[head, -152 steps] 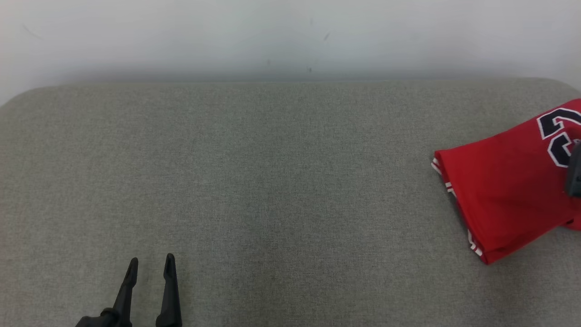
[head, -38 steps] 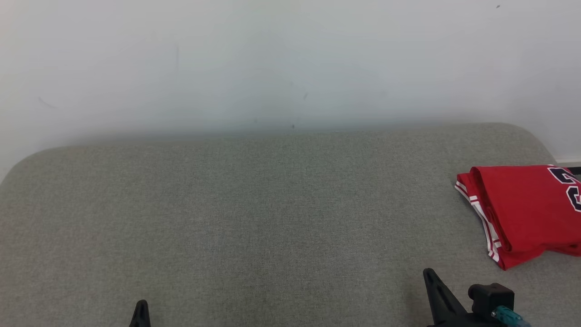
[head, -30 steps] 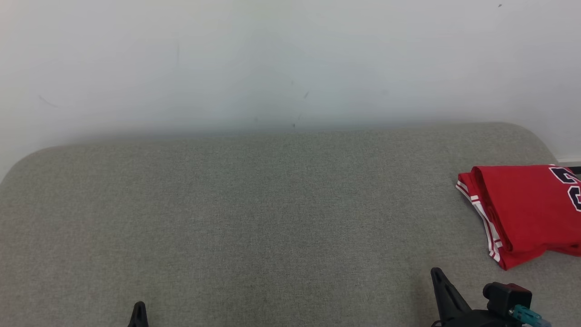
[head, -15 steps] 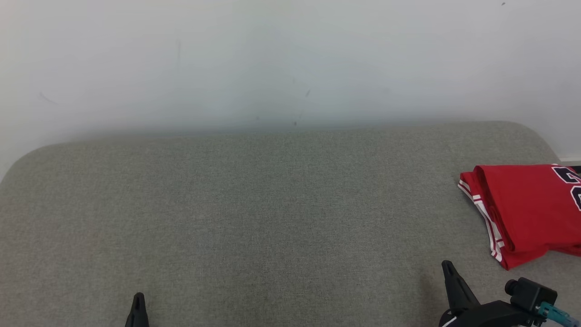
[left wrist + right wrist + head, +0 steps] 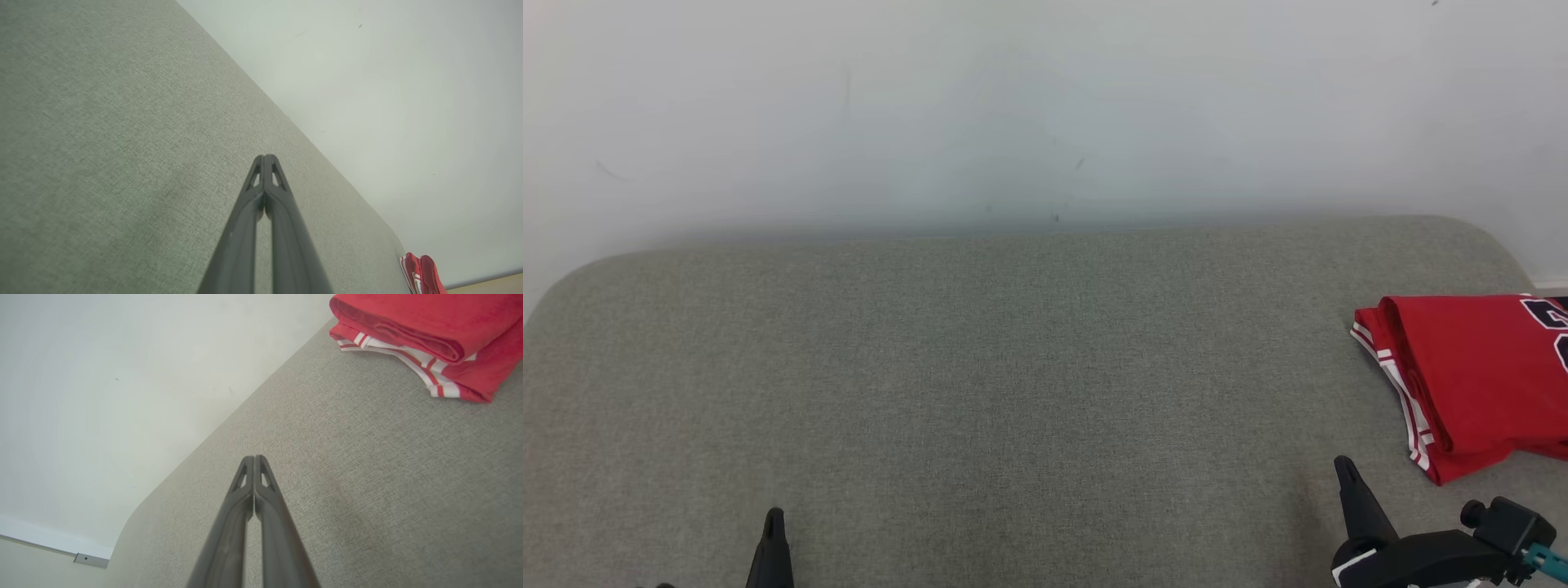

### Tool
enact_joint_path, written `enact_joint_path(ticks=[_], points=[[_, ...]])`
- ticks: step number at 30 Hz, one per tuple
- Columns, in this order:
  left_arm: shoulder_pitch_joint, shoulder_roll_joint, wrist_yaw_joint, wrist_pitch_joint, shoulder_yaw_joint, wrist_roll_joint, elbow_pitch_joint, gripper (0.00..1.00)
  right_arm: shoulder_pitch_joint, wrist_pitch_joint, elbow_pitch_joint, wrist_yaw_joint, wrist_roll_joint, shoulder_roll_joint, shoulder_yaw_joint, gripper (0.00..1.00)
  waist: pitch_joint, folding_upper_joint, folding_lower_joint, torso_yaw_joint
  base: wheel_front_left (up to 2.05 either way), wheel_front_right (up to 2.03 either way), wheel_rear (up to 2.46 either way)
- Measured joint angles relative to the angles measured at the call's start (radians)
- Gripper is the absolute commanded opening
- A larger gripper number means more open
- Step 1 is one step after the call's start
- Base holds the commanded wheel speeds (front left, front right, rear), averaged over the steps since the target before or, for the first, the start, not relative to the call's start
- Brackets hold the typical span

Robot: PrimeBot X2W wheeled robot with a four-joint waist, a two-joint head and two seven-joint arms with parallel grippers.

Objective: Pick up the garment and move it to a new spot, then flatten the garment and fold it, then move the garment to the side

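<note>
The garment is a red jersey [image 5: 1478, 380] with white-striped trim and dark numerals. It lies folded at the far right edge of the grey cushion [image 5: 1013, 384], partly cut off by the frame. The right wrist view shows the jersey [image 5: 425, 330] as a stacked fold. It appears small in the left wrist view, the jersey [image 5: 423, 273] at the cushion's far end. My right gripper [image 5: 1346, 474] is shut and empty, low at the right, a little short of the jersey. My left gripper [image 5: 773, 523] is shut and empty at the lower left, far from it.
A pale wall [image 5: 1045, 106] rises directly behind the cushion. The cushion's rounded corners fall away at the back left and back right. A strip of tan floor [image 5: 490, 283] shows past the cushion's end.
The right gripper drifted right and a little up the view. The left fingertip rose slightly at the bottom edge. The jersey lies still, apart from a small camera shift.
</note>
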Motion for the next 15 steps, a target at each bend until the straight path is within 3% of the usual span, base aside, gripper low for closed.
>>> enact_joint_path(ticks=[15], points=[[-0.037, 0.001, -0.008, 0.042, 0.001, -0.173, 0.012, 0.0, -0.019, 0.019, 0.001, 0.0, 0.187, 0.0, -0.032, 0.0, 0.006, 0.0, 0.0, 0.004, 0.0, 0.0, 0.0]])
